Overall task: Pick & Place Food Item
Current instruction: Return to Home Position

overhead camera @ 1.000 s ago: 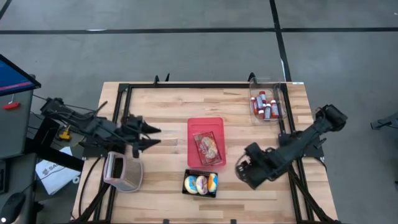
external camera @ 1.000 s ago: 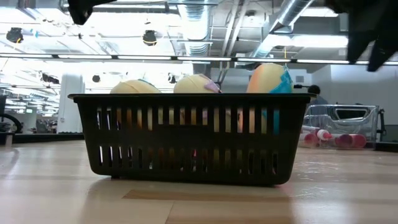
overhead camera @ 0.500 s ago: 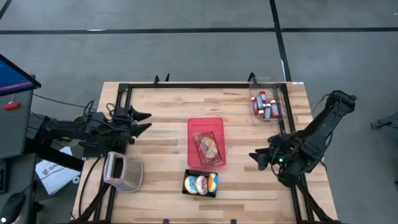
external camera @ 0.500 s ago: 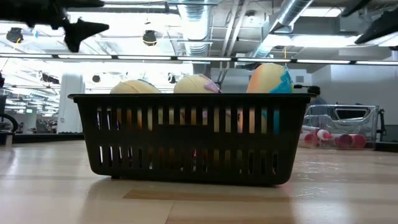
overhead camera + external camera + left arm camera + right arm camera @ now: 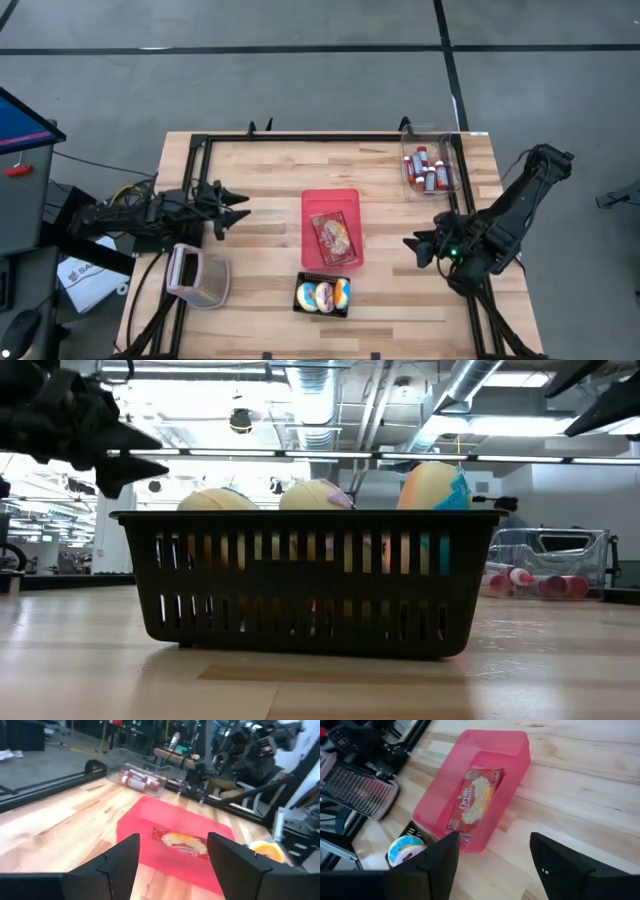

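The donuts (image 5: 323,295) lie in the black bin (image 5: 300,575), which sits between the left end effector (image 5: 240,205) and the right end effector (image 5: 412,250), well apart from both. Each end effector hangs spread and empty (the red tray (image 5: 312,205) with its popcorn packet (image 5: 334,240) lies ahead of both). The step in hand looks like reaching the right arm out over the red tray toward the popcorn packet.

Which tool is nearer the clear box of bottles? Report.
Right. The right tool is close by the clear box of bottles; the left tool is far off beyond the red bin.
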Motion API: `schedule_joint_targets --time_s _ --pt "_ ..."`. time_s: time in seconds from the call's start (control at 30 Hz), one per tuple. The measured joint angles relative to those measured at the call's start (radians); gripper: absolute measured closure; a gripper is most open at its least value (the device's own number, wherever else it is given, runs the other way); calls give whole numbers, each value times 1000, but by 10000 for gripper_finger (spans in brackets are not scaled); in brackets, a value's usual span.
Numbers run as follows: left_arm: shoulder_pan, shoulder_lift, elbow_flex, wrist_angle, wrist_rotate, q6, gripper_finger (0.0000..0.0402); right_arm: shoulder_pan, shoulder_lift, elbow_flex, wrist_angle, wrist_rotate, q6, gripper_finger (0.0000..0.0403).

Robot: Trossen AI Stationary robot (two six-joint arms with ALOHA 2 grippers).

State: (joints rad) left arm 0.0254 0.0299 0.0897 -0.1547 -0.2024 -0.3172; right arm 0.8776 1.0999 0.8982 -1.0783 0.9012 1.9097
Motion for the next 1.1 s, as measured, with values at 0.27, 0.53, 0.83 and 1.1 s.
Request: schedule_joint_targets --time_s 0.27,0.53,0.83,1.1 --pt "13 31 -23 27 -78 26 186 -3 -1 0 -16 -19 -54 168" --pt "12 119 -26 68 -71 -66 188 -33 -15 0 168 -99 -329 168" --pt "12 190 -26 68 -70 -68 188 -357 43 0 635 -282 -1083 168" --pt "12 229 -25 68 -70 -69 186 -687 100 -15 1012 -691 -1705 168"
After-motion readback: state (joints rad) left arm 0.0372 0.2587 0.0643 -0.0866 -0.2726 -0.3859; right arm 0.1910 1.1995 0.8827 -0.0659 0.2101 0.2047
